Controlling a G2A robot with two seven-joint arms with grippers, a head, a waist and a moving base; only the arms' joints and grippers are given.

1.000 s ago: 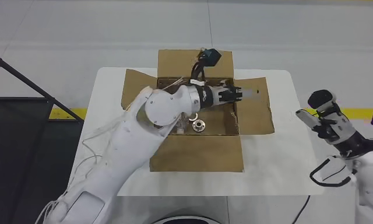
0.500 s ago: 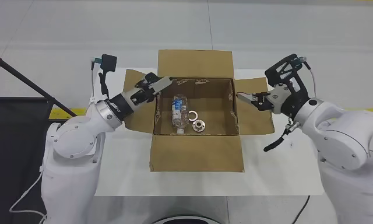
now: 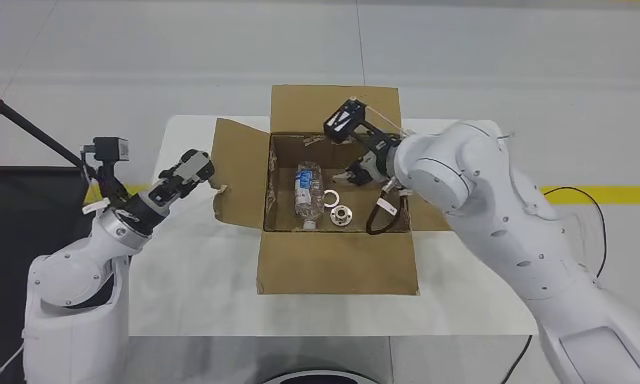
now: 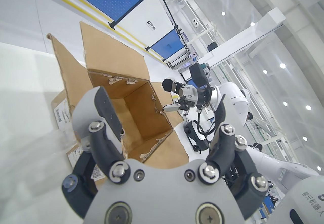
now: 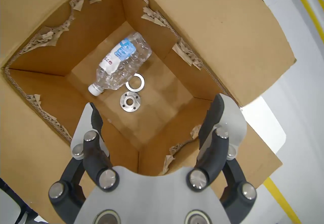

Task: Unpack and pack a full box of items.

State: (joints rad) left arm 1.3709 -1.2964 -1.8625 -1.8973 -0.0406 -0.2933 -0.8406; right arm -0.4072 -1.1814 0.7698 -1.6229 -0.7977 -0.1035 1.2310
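An open cardboard box [image 3: 340, 269] stands in the middle of the white table. On its floor lie a clear water bottle [image 3: 305, 192] [image 5: 124, 62], a flat metal ring [image 3: 331, 196] [image 5: 135, 82] and a round metal flange [image 3: 341, 215] [image 5: 130, 101]. My right gripper [image 5: 155, 116] hangs open above the box's right half [image 3: 357, 174], looking down at the three items and holding nothing. My left gripper [image 3: 190, 169] [image 4: 163, 113] is open and empty over the table, left of the box's left flap [image 3: 235, 169].
All the box flaps are folded outward, the front one [image 3: 338, 264] lying toward me on the table [image 3: 470, 284]. A black panel [image 3: 40, 234] stands beside the table's left edge. Bare table lies left and right of the box.
My left arm has drawn back from the box to the table's left side. My right arm has swung in from the right and now hangs over the box opening.
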